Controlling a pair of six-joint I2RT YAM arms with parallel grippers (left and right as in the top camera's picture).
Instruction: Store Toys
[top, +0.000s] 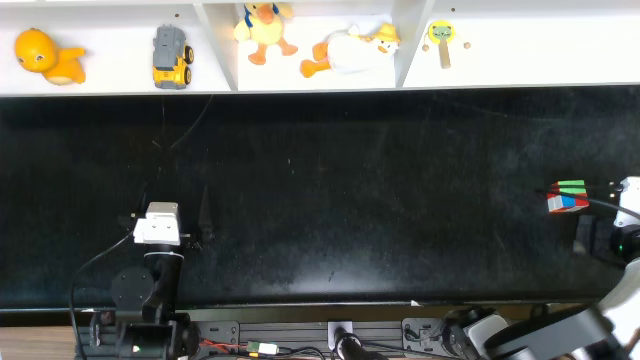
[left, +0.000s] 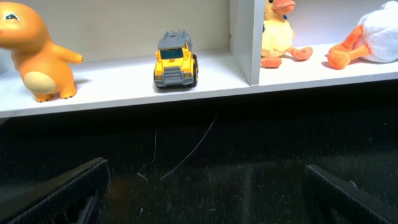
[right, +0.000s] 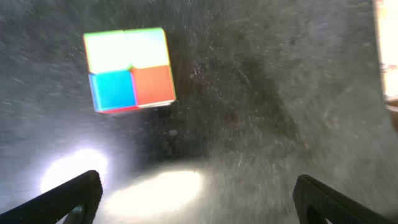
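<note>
Black, scuffed worktop (top: 350, 200) fills the scene, and along its far edge runs a white shelf (top: 540, 55) split into compartments. In these stand an orange figure (top: 48, 55), a yellow truck (top: 171, 55), a yellow duck (top: 265, 30), a white duck (top: 350, 50) and a small green toy (top: 441, 40). One toy lies outside the shelf: a colour cube (right: 129, 70) flat on the worktop on the right arm's side, well apart from the shelf. The right gripper (right: 205, 205) hangs over the worktop with its fingers spread wide and nothing between them. The cube sits ahead of the fingertips and off the centre line, closer to the line of one finger than the other, and touches neither. The left gripper (left: 205, 199) is well above the worktop, its fingers also wide apart and empty. The truck stands straight ahead of them on the shelf, well beyond their reach. Judging from this, the step in hand is the right arm's approach to the cube, with the grasp not yet made. The next move probably calls for shifting the fingers until the cube lies midway between them, squaring them to two opposite flat faces, lowering around it and closing. After that comes a lift and a carry to a shelf compartment with free floor, likely the one holding the green toy.
</note>
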